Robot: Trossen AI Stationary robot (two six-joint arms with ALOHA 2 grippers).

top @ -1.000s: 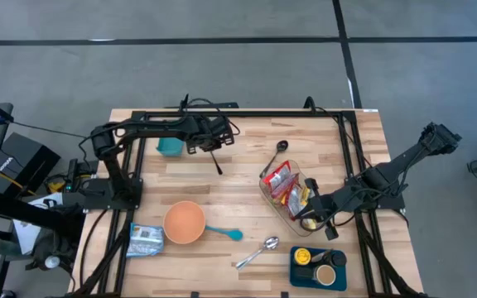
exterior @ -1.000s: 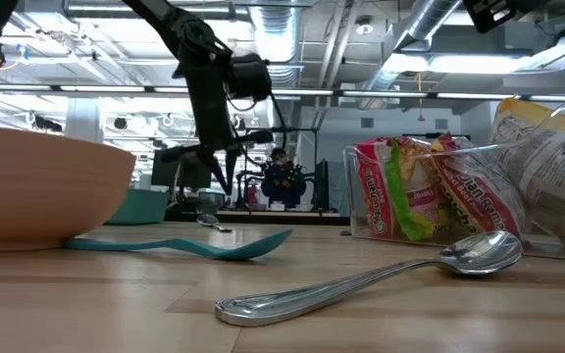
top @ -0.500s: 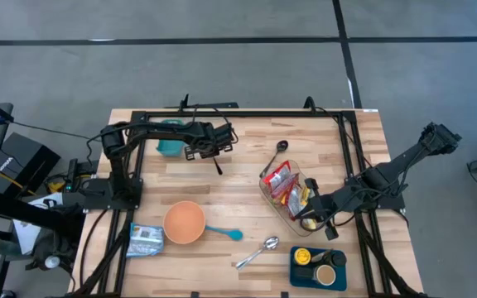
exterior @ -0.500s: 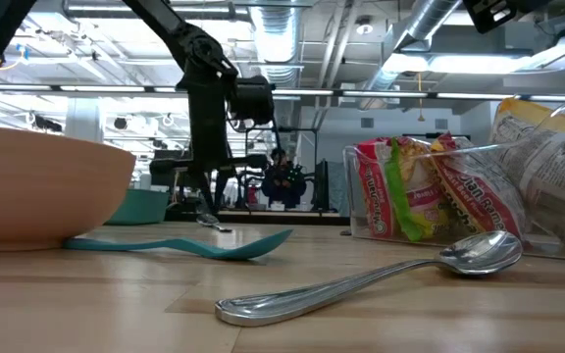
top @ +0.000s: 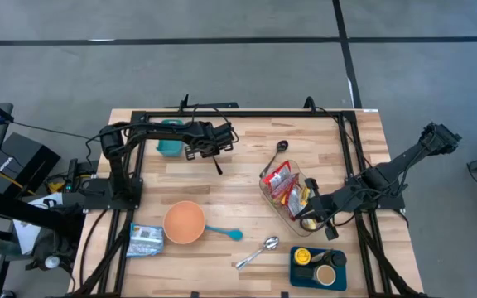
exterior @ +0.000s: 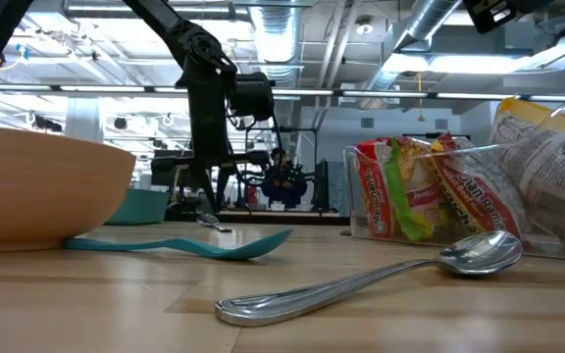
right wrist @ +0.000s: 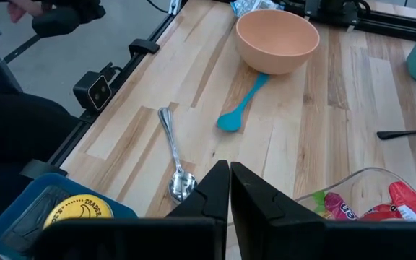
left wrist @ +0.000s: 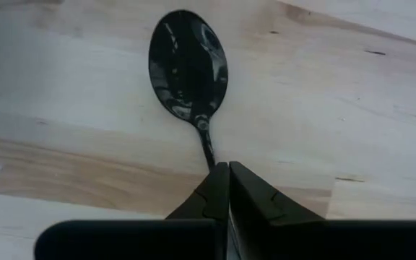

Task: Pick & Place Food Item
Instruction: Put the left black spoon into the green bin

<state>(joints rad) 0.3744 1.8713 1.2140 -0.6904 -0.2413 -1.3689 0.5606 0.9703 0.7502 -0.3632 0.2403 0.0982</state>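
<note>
A black spoon [left wrist: 188,61] lies on the far middle of the table, with my left gripper [left wrist: 228,167] shut and empty above its handle. From above, that gripper [top: 212,151] is just right of a teal cup [top: 170,147]. Red and yellow snack packets [top: 286,184] lie in a clear container [top: 298,217] right of centre. A blue food packet [top: 146,238] lies flat at the near left. My right gripper [right wrist: 229,173] hangs shut above the table beside the container's near end, touching nothing. My left gripper hovers over the black spoon's thin handle [left wrist: 211,157] with nothing between its two fingertips. The fingers come steeply from above, and the spoon runs on along their line. Its bowl end [top: 219,171] is down at the wood, resting there.
An orange bowl [top: 184,222] stands at the near left with a teal spoon [top: 224,233] beside it. A silver spoon [top: 257,252] lies near the front. A blue tray [top: 296,276] holding a tin and a cup is at the near right. A second black spoon [top: 276,154] lies beside the container.
My left gripper has sunk toward the table and tipped steeper, staying shut and empty above the black spoon. The spoon has kept about the same place on the table.
</note>
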